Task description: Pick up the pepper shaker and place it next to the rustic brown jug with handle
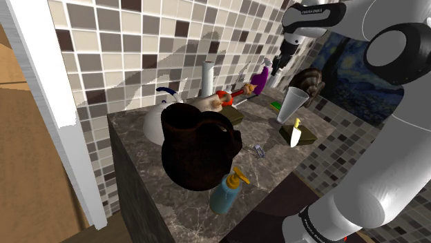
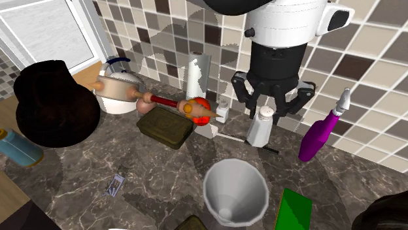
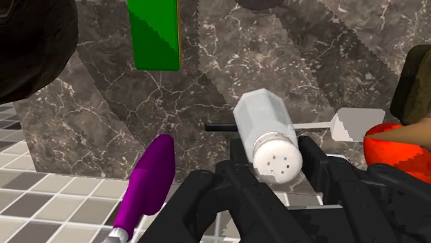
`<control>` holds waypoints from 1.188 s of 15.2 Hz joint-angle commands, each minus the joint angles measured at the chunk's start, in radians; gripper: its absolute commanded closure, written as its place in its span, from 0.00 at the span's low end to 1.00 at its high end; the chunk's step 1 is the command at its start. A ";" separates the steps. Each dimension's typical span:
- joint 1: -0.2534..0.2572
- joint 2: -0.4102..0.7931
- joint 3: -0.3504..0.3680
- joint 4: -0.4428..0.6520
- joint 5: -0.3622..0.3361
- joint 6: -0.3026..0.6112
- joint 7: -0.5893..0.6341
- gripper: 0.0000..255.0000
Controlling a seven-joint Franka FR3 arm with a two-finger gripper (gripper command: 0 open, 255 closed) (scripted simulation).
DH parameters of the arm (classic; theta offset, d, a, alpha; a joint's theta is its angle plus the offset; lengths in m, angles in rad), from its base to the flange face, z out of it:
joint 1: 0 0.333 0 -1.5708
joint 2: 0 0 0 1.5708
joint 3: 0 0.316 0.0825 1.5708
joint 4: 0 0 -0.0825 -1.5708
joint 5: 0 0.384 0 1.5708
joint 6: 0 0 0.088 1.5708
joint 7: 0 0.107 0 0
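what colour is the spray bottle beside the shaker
The spray bottle is purple, clearest in the second exterior view.

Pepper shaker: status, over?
Gripper jaws closed on pepper shaker. Shaker lifted off counter. Olive box lies between it and dark brown jug.

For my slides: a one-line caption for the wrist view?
Black two-finger gripper holds a white perforated-cap pepper shaker beside a purple spray bottle on dark marbled counter.

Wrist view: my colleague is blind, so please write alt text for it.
A white shaker is held above a dark marbled counter, its holed cap inside the closed black gripper. A purple spray bottle is beside it, a flat green block farther off.
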 commanded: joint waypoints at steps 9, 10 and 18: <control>-0.007 0.010 -0.003 0.153 0.004 -0.143 -0.007 1.00; -0.009 0.012 -0.003 0.170 0.005 -0.158 -0.008 1.00; -0.023 0.046 -0.005 0.325 0.019 -0.281 -0.019 1.00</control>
